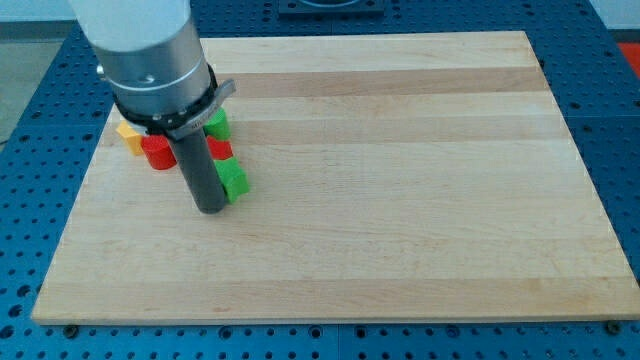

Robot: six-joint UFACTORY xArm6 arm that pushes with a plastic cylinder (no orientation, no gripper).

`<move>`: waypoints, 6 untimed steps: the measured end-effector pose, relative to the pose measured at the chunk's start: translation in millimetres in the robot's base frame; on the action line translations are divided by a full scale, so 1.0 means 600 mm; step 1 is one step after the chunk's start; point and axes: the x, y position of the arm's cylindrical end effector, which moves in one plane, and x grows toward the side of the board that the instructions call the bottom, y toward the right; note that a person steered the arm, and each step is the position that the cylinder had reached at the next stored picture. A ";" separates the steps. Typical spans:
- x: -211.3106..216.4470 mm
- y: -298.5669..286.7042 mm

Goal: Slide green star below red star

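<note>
The green star [233, 180] lies left of the board's middle, just below the red star [219, 150], which shows only as a red sliver behind the rod. My tip [209, 208] rests on the board right next to the green star, at its lower left. The rod hides the star's left part.
A cluster of blocks sits at the board's upper left, mostly hidden by the arm: a green cylinder [217, 124], a red cylinder [157, 153] and a yellow block [127, 134]. The wooden board [400, 200] lies on a blue perforated table.
</note>
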 end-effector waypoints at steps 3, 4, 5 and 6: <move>0.049 0.070; -0.001 0.119; -0.060 0.017; -0.085 -0.062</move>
